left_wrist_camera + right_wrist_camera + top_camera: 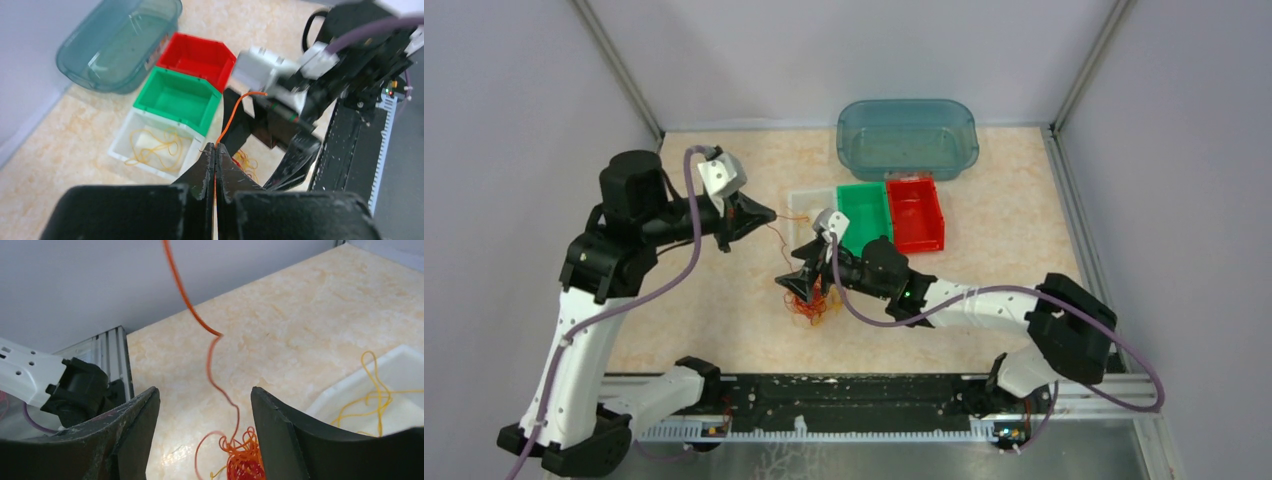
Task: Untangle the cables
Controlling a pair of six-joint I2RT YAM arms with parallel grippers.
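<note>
Here, left hand (215, 148) clamped shut on orange strand (230, 118), right hand (205, 390) spread wide above the cables (243, 460).

Tangled red-orange cables (244, 461), perhaps yellow too

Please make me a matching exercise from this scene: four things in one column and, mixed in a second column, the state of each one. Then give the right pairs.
Column one
1. white bin
2. green bin
3. left gripper
4. right gripper

Column two
a. open, over the wire clump
b. holds yellow wires
c. shut on an orange wire
d. empty

Pairs: 1-b, 2-d, 3-c, 4-a
</note>
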